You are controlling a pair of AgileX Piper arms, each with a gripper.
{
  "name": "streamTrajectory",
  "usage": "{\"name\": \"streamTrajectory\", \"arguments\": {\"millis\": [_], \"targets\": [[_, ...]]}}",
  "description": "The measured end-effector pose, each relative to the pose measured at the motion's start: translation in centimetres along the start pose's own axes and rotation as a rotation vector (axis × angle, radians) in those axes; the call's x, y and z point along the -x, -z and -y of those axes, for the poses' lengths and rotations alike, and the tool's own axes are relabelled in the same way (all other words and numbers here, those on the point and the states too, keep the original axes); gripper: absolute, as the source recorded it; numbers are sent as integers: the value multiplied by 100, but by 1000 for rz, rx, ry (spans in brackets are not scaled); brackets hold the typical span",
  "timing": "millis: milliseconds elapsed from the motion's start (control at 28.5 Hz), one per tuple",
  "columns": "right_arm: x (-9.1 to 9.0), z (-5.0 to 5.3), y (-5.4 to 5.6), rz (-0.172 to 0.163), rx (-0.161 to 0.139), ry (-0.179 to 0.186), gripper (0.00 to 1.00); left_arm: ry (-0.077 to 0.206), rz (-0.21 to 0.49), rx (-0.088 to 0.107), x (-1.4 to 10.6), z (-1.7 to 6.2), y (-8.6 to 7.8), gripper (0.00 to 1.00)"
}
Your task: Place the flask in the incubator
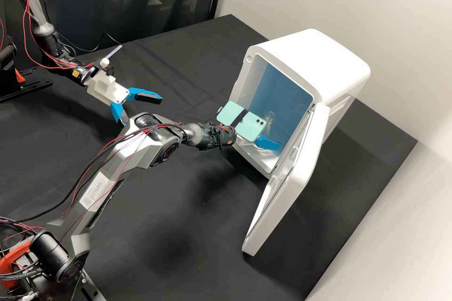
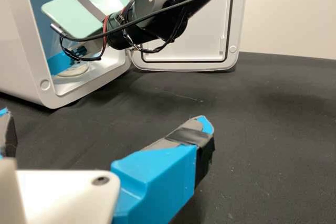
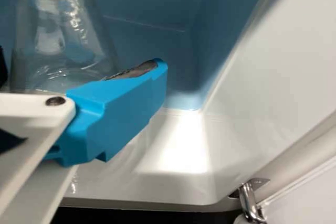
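A clear glass flask (image 3: 58,35) sits inside the white incubator (image 1: 320,66), just over its white floor (image 3: 178,150) and against the blue inner walls. My right gripper (image 3: 79,72) reaches through the opening and is open around the flask's cone, one blue finger (image 3: 121,108) clear of the glass. In the high view the flask (image 1: 269,117) peeks out behind the mint phone (image 1: 242,120) strapped on that wrist. The flask's base (image 2: 73,70) also appears low in the chamber in the left wrist view. My left gripper (image 1: 139,109) hangs open over the bench, well left of the incubator.
The incubator door (image 1: 287,183) is swung open, standing to the right of the opening with its lower corner on the black bench. The right arm's forearm (image 2: 168,3) spans the front of the opening. Cables and an arm base sit at the far left.
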Motion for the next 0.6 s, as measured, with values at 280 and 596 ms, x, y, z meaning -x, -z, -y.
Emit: {"name": "streamTrajectory", "arguments": {"millis": [280,596], "targets": [[-16,-48,-62,11,-31,-8,100,0,1,1,-2,2,-8,100],[-19,-39,-67,7,-39,9,100,0,2,2,-3,3,-16,100]]}}
